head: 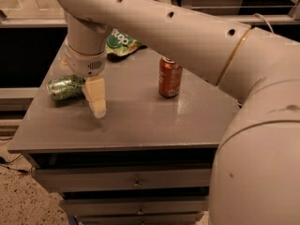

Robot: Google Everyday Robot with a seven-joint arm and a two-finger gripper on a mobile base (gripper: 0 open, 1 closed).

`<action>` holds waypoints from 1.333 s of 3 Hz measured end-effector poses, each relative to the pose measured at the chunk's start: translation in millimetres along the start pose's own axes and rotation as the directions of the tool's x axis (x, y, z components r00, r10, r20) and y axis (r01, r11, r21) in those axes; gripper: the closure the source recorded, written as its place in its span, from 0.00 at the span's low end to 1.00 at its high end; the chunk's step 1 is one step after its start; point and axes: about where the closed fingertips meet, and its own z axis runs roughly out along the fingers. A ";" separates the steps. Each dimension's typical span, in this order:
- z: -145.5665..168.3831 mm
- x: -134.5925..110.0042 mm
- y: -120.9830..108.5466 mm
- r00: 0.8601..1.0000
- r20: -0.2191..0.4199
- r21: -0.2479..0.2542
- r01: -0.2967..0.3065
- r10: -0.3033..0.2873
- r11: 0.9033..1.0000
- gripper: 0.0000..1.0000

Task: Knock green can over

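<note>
the cream arm point(187, 36) reaches in from the right over the grey table point(140, 121) and bends straight down at the wrist, so the gripper point(98, 109) hangs just above the table's left part, its fingers wide open and holding nothing. the green can point(64, 87) lies on its side near the left edge, just left of the gripper; the red can point(169, 77) stands upright well apart.

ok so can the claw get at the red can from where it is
Probably yes. The claw hangs beside the green can, which lies on its side, and only bare tabletop lies between it and the upright red can.
</note>
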 end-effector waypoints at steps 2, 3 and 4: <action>-2.0 8.4 -5.0 0.995 0.040 -0.001 -0.091 0.091 0.996 0.00; -24.9 38.9 -13.5 0.967 0.102 0.049 -0.240 0.234 0.970 0.00; -74.9 84.1 -16.5 0.906 0.184 0.153 -0.410 0.382 0.899 0.00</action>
